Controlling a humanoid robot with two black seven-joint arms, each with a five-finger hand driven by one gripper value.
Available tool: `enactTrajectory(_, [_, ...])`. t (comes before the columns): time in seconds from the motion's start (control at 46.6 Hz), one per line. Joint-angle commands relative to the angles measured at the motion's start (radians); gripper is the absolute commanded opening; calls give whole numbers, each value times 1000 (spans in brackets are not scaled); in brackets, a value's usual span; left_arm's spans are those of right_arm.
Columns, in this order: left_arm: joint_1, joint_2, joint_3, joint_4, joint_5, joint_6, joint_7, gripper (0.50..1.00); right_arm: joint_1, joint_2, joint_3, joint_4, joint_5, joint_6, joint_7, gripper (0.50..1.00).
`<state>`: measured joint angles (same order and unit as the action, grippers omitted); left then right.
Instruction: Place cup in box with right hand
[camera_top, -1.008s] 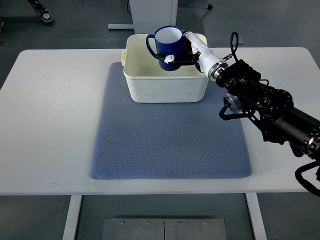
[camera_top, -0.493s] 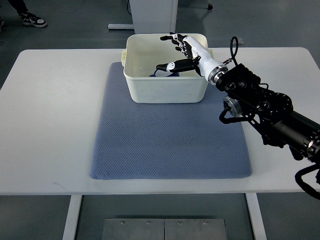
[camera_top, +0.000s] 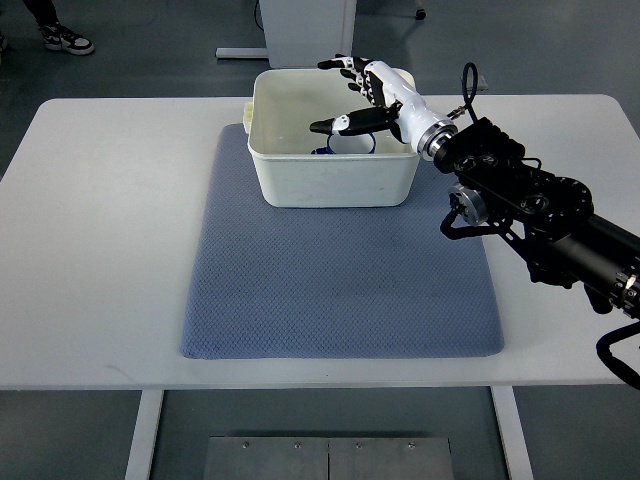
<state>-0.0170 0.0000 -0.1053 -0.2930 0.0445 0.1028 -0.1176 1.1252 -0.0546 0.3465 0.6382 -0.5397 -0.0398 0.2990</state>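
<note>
Right hand (camera_top: 362, 95): we see it over the far right part of the box, its arm coming in from the picture's right edge; the fingers are spread and hold nothing, with the thumb reaching out toward the left.
Fingers (camera_top: 338, 64): we see the dark tips fanned apart above the box's far rim, none of them touching the cup.
Cup (camera_top: 340, 150): we find the blue cup inside the box, low against the near wall; only a small part of its rim and white inside shows past the wall, so we cannot tell whether it stands upright or lies tilted.
Box (camera_top: 300, 180): we see a cream-white open tub standing on the far edge of the mat, near the middle of the table's far side, with a small tab midway along its left side.
Mat (camera_top: 340, 280): we see a blue-grey textured cloth spread flat on the table, the box resting on its far end.
Table (camera_top: 100, 250): we see a white top bearing the mat.
Person: we see a shoe (camera_top: 68, 42) on the floor at the far left corner of the picture, well apart from the table.
</note>
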Motion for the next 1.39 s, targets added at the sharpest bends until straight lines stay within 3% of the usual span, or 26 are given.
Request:
enactTrajectory(0.0, [0, 0, -1, 0, 0, 0, -1, 1000, 1, -39, 19, 32, 3, 0, -1, 993])
enactTrajectory(0.408, [0, 0, 1, 0, 0, 0, -1, 1000, -67, -246, 104, 201, 76, 12, -14, 993])
enactTrajectory(0.708, [0, 0, -1, 0, 0, 0, -1, 1000, -202, -280, 347, 205, 72, 89, -112, 995])
enactTrajectory(1.03, [0, 0, -1, 0, 0, 0, -1, 1000, -343, -263, 621, 205, 66, 143, -208, 998])
enactTrajectory(1.373, [0, 0, -1, 0, 0, 0, -1, 1000, -436, -122, 804, 183, 66, 139, -198, 1000])
